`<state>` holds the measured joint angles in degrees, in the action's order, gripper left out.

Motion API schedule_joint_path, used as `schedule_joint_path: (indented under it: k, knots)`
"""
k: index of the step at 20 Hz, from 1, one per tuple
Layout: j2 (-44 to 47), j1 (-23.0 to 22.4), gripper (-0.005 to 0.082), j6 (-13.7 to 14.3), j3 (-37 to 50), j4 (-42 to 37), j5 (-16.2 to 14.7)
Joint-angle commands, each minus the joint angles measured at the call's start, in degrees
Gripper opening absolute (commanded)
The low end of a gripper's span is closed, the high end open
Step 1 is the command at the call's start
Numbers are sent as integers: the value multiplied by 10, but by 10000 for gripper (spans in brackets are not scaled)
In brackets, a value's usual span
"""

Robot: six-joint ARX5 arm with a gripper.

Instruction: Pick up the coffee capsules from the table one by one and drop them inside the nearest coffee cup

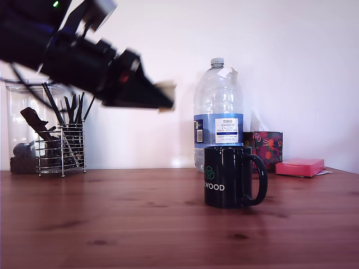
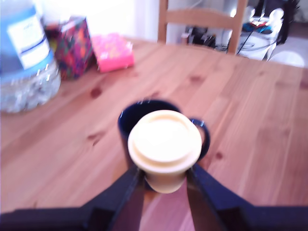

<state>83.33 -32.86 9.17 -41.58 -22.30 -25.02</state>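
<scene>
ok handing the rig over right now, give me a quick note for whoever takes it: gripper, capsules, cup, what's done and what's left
Gripper: raised in the air, fingers shut on the cream capsule, held below its rim.
Black mug: upright on the wooden table, handle toward the exterior view's right. In the wrist view it lies just beyond the capsule.
Done: cream capsule lifted off the table.
Left: bring it over the mug opening and release it. No other capsule shows in either view, and the mug's inside is hidden, so check for the second one.
</scene>
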Motion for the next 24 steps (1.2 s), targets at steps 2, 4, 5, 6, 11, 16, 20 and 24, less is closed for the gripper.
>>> schedule_joint_path:
  k: [2,4,5,6,11,16,20,24]
  knots:
    - [16,-20,57,-1,-50,33,0]
    - [40,-31,57,0,-92,74,8]
    - [56,-36,57,0,-115,93,12]
    - [72,-38,57,0,-137,110,16]
    - [164,-48,57,-1,-244,192,26]
    - [240,-60,59,-1,-341,270,43]
    - [287,-71,59,-1,-410,330,80]
    - [318,-73,60,-1,-459,388,100]
